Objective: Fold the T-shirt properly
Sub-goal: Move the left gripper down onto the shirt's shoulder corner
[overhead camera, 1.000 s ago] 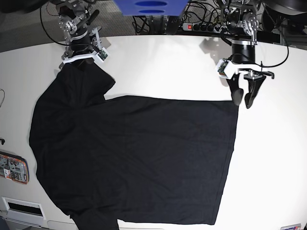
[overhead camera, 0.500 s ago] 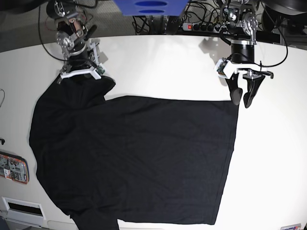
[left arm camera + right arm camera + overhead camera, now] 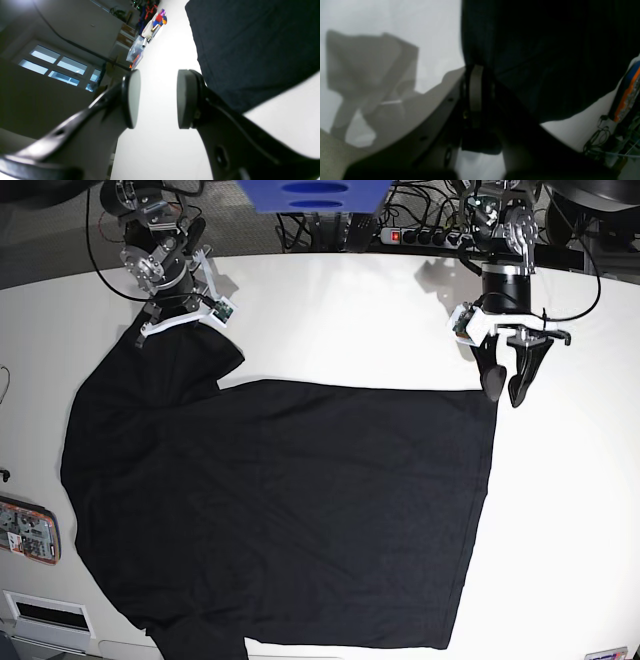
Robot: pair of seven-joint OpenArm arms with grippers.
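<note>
While the T-shirt (image 3: 280, 510) lies flat on the table (image 3: 570, 510), no fold made | our right tool (image 3: 480, 100) pinches its sleeve | our left tool (image 3: 157, 98) gapes empty by the hem corner.

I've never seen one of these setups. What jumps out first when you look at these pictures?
A big black T-shirt lies spread over most of the white table, dwarfing everything else. At its far corner on the base view's left, the right gripper is pinched shut on the cloth near the sleeve. Across the table, the left gripper hangs open just beside the shirt's other far corner, holding nothing.
</note>
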